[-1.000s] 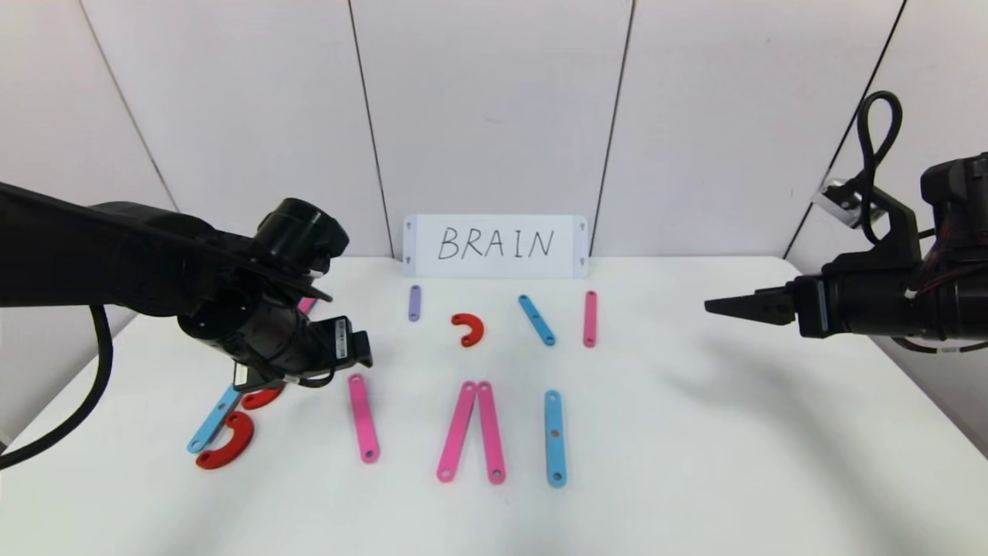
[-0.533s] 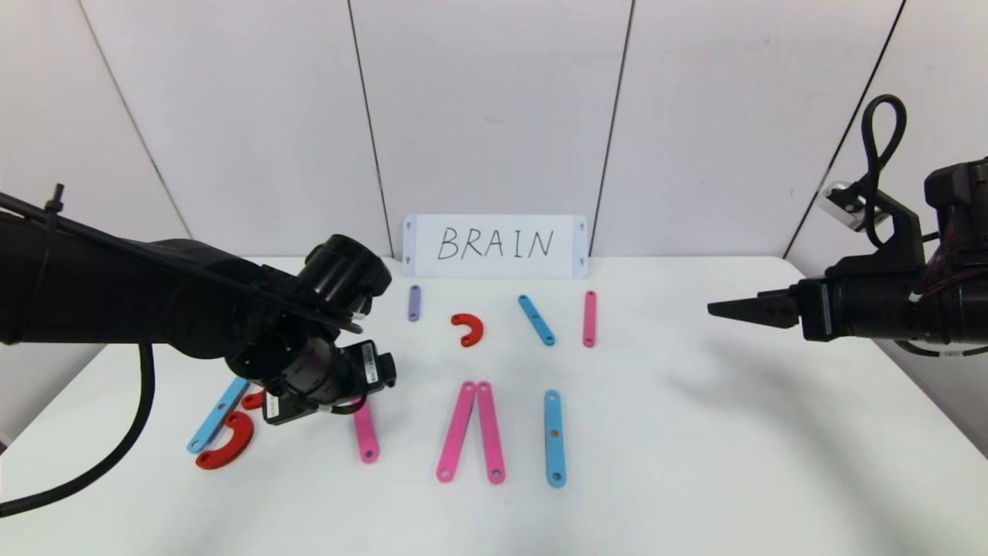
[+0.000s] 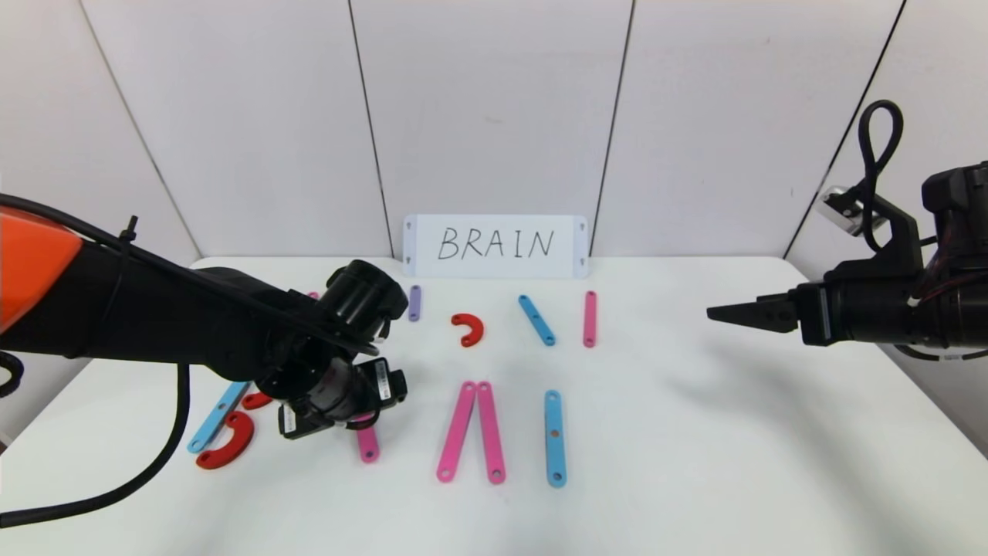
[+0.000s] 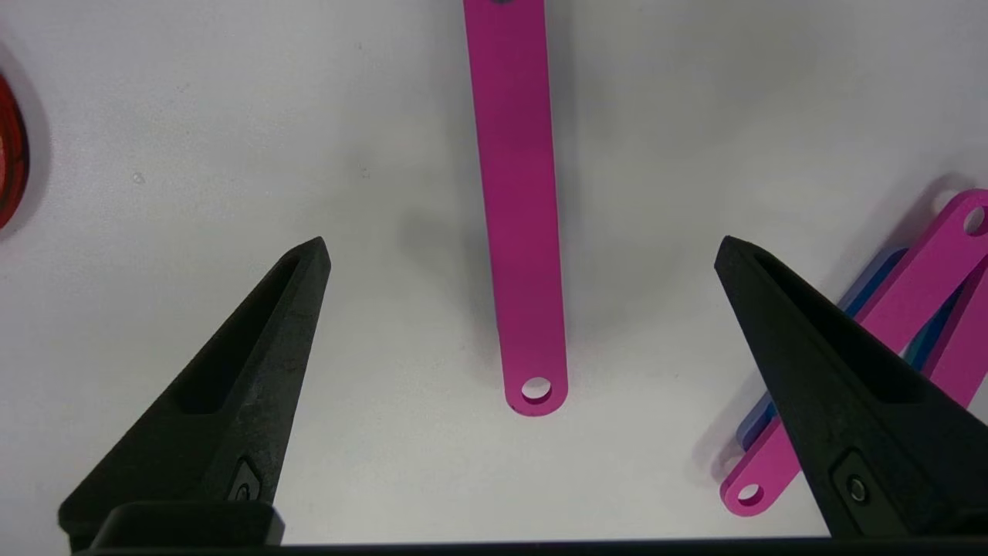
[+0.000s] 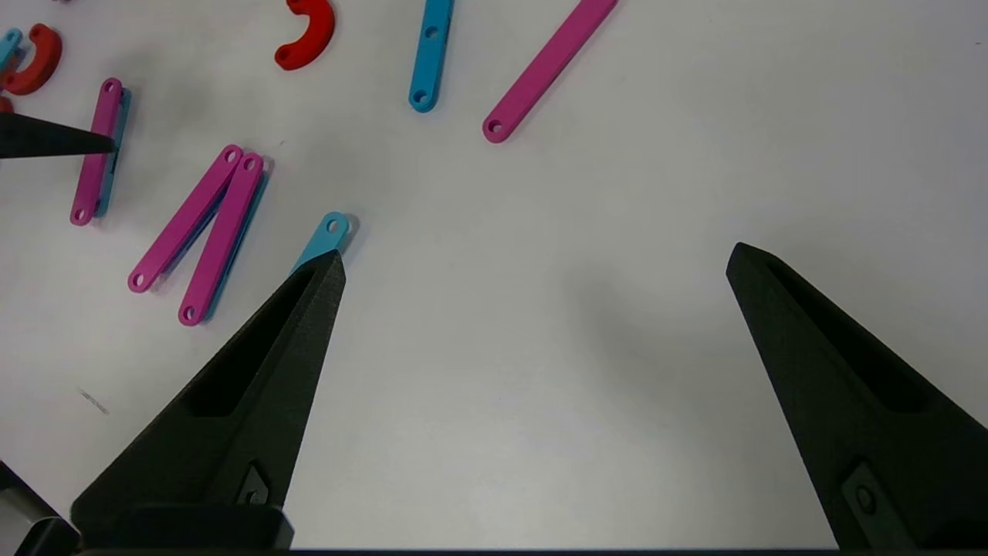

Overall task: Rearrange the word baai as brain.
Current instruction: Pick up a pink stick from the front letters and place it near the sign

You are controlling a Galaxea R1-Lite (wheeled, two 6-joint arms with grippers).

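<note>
Now left gripper (image 4: 521,243), jaws wide apart, straddles the lone pink strip (image 4: 515,201); lower squarely, pinch across its width, clear of the pink pair (image 4: 857,347); right gripper (image 5: 532,259) parked, likewise apart.

the left pincer (image 3: 363,421) is hanging low over a pink strip (image 3: 367,444) on the worktop (image 3: 695,463), while the right pincer (image 3: 729,314) is hovering at the right, well apart from the pieces.
</note>
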